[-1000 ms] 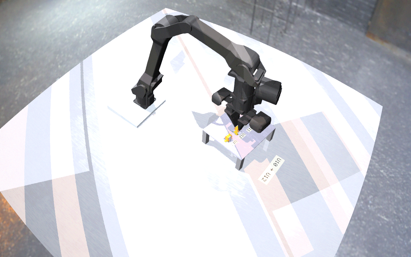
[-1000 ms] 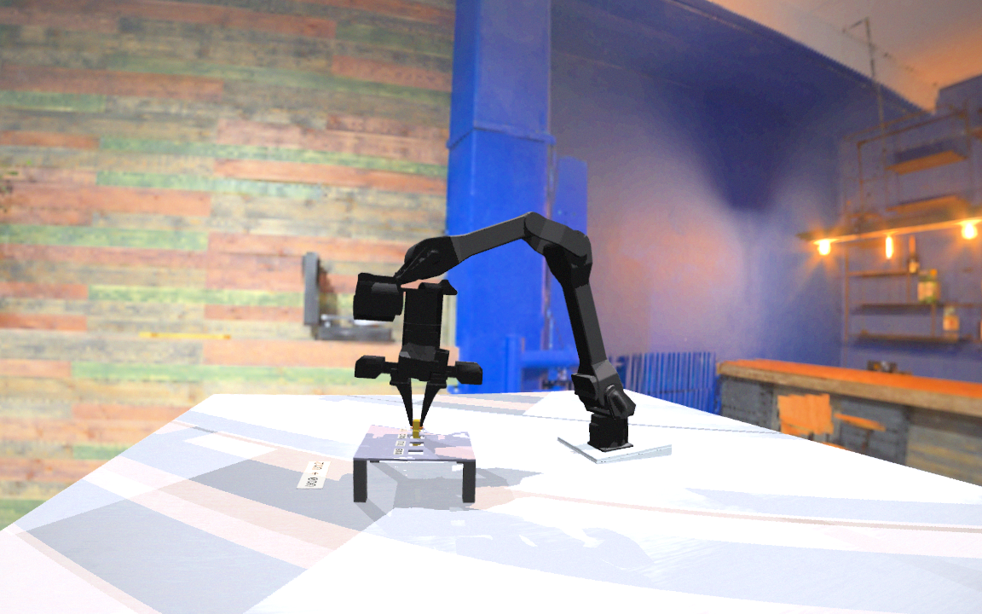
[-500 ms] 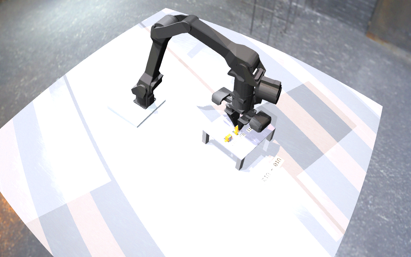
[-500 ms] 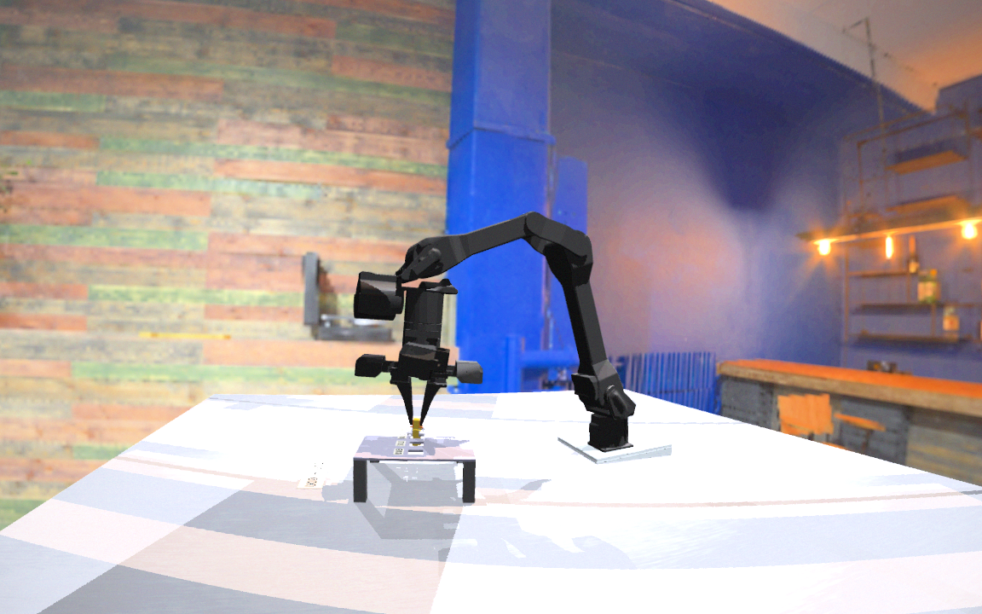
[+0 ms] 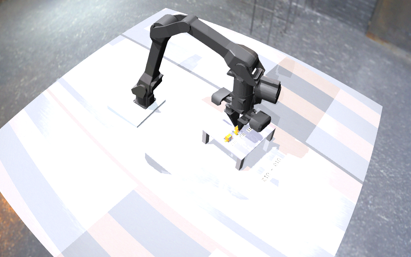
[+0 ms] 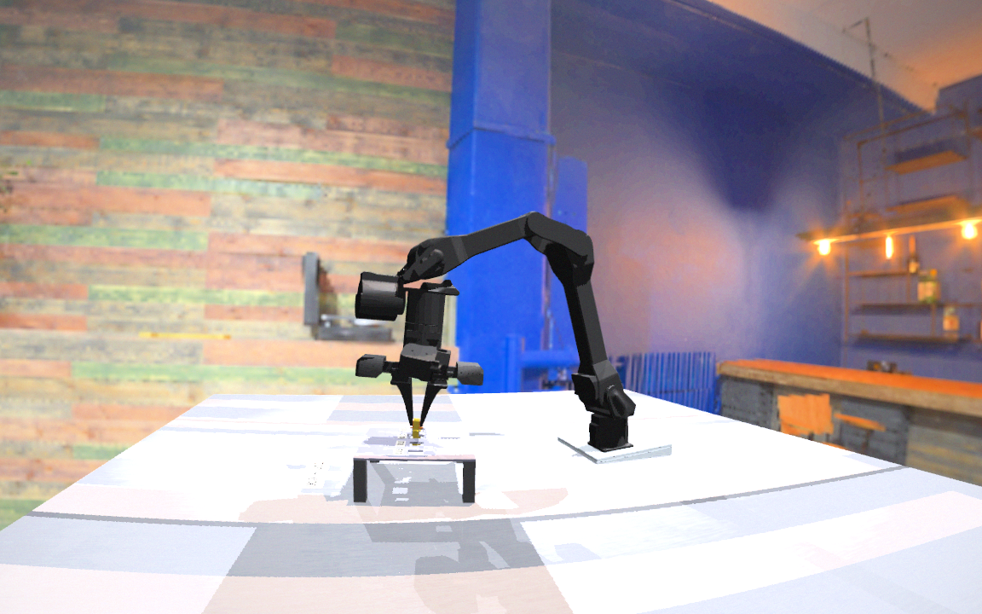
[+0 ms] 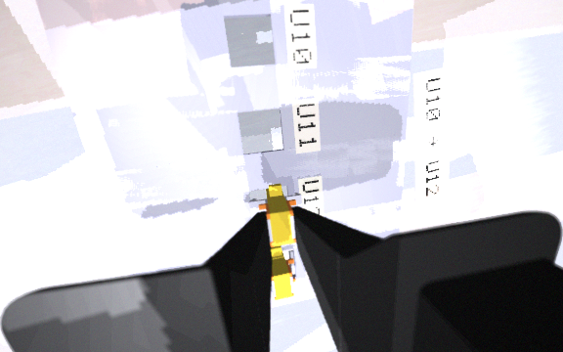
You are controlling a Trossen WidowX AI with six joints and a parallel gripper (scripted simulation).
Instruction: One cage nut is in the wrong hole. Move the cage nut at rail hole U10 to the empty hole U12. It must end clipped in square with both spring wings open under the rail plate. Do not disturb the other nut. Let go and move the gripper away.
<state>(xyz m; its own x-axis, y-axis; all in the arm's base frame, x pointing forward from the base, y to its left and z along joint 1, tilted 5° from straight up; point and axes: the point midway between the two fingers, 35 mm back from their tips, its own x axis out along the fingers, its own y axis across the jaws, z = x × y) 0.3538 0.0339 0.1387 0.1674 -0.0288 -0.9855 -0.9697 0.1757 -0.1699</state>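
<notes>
Clearly, the black parallel-jaw gripper [image 5: 237, 127] [image 6: 417, 424] [image 7: 280, 212] is nearly closed, its 2 fingertips pinching the yellow cage nut with small orange wings [image 5: 236, 131] [image 6: 416, 429] [image 7: 281, 227]. So the nut to be moved lies right between the tips. From where I stand, its longer yellow body seems to run along the row of holes, with the 2 fingers on its flanks.

The pale rail plate [image 5: 248, 147] [image 6: 433, 458] [image 7: 360, 80] is below the gripper. Square holes U10 [image 7: 247, 44] and U11 [image 7: 258, 128] lie off to 1 side of it, both without a nut; a strip of grey opening by the U12 label peeks from just beneath the tips. The second yellow nut [image 5: 228, 137] [image 7: 281, 286] sits close on the opposite side.

I can't tell whether the held nut has entered U12. The coming move probably turns on pressing straight down, square to that hole, without the fingers brushing the neighbour.
</notes>
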